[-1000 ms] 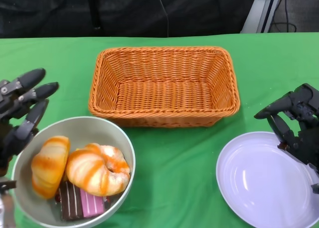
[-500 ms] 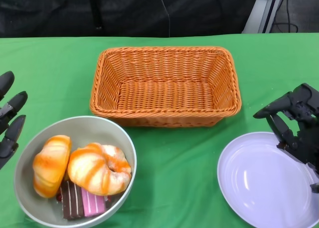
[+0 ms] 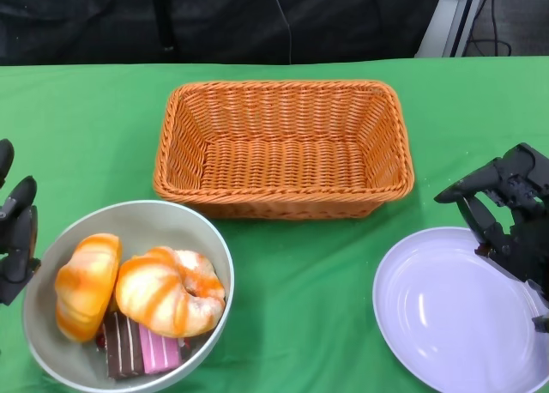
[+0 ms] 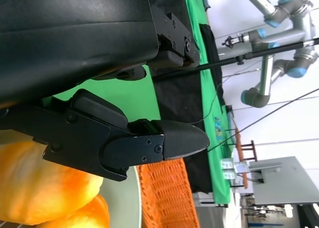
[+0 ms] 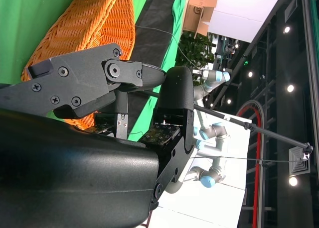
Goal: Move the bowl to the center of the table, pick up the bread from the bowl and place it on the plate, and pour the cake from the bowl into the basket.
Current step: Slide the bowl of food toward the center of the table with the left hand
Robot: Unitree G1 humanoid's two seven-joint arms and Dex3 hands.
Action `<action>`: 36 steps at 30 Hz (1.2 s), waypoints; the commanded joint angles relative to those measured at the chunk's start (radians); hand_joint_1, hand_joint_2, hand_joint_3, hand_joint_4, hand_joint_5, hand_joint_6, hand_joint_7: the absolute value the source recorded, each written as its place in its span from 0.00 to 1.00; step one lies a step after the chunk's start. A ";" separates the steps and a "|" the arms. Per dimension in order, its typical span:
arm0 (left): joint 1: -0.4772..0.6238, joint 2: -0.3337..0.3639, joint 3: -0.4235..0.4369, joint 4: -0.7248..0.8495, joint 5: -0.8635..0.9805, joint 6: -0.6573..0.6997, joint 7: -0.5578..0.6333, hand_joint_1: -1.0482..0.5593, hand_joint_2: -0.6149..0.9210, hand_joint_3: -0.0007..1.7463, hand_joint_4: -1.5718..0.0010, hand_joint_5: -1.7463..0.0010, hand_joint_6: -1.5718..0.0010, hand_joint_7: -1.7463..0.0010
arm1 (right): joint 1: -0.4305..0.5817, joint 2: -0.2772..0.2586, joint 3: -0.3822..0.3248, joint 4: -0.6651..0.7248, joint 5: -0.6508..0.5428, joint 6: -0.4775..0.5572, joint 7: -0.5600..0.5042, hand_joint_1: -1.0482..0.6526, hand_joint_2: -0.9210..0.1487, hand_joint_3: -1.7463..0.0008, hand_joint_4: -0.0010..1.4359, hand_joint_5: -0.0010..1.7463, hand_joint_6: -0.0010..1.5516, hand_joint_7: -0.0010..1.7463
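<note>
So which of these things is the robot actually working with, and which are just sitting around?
Part of the job:
- grey bowl
- two bread rolls
- cake slice
- wicker basket
- white plate
- left hand, right hand, both holding nothing

Just there:
- green tablecloth
- black backdrop

light: bright, even | shadows: soft | focus: sharp | glare: slight on plate (image 3: pixel 459 311)
</note>
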State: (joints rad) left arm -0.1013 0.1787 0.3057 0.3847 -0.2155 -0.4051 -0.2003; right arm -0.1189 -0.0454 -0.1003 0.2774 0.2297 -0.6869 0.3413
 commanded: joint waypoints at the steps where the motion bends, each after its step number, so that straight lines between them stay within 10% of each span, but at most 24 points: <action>1: 0.002 0.008 -0.009 0.006 0.035 0.028 0.036 0.14 1.00 0.38 0.87 1.00 0.89 1.00 | -0.005 -0.011 -0.011 -0.004 0.020 -0.017 0.008 0.56 0.00 0.76 0.50 0.79 0.45 0.69; 36: -0.015 0.101 -0.087 0.017 0.186 0.334 0.081 0.11 1.00 0.41 0.81 0.98 0.84 0.99 | 0.009 -0.010 -0.011 -0.047 0.029 0.016 0.006 0.54 0.00 0.78 0.50 0.81 0.46 0.70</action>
State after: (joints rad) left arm -0.1144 0.2538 0.2194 0.4128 -0.0308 -0.0858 -0.1095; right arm -0.1080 -0.0454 -0.1003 0.2442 0.2478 -0.6654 0.3504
